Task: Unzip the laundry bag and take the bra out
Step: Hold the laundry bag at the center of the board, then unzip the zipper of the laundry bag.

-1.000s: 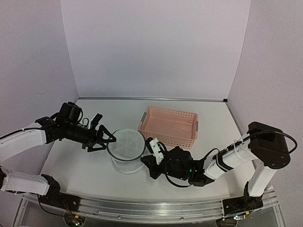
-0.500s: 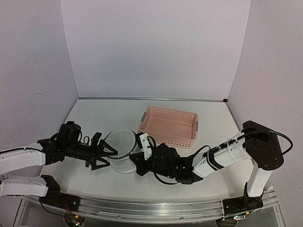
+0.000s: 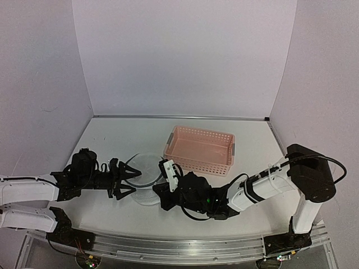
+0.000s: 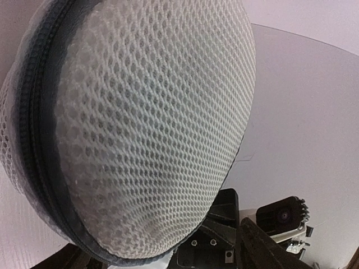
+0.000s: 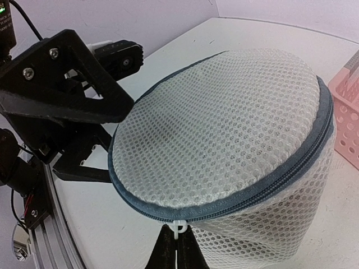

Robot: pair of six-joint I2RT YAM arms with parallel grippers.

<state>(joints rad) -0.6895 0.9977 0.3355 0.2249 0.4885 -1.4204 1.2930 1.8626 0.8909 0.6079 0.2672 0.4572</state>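
The laundry bag (image 3: pixel 143 178), a white mesh cylinder with a blue-grey zip band, stands tilted at the table's front middle. It fills the left wrist view (image 4: pixel 151 123) and the right wrist view (image 5: pixel 235 123). My right gripper (image 5: pixel 178 246) is shut on the white zip pull (image 5: pixel 178 227) at the bag's near rim; in the top view it (image 3: pixel 159 191) is at the bag's right front. My left gripper (image 3: pixel 128 178) is open, its fingers (image 5: pixel 73 89) spread at the bag's left side. The zip looks closed. The bra is hidden.
The pink perforated basket (image 3: pixel 201 148) stands just behind and right of the bag, and its corner shows in the right wrist view (image 5: pixel 348 129). The right gripper's body (image 4: pixel 224 235) sits under the bag in the left wrist view. Purple walls enclose the table.
My left arm has dropped low and come in against the bag's left side. My right gripper has slid left along the bag's front. The bag has tilted and shifted slightly left.
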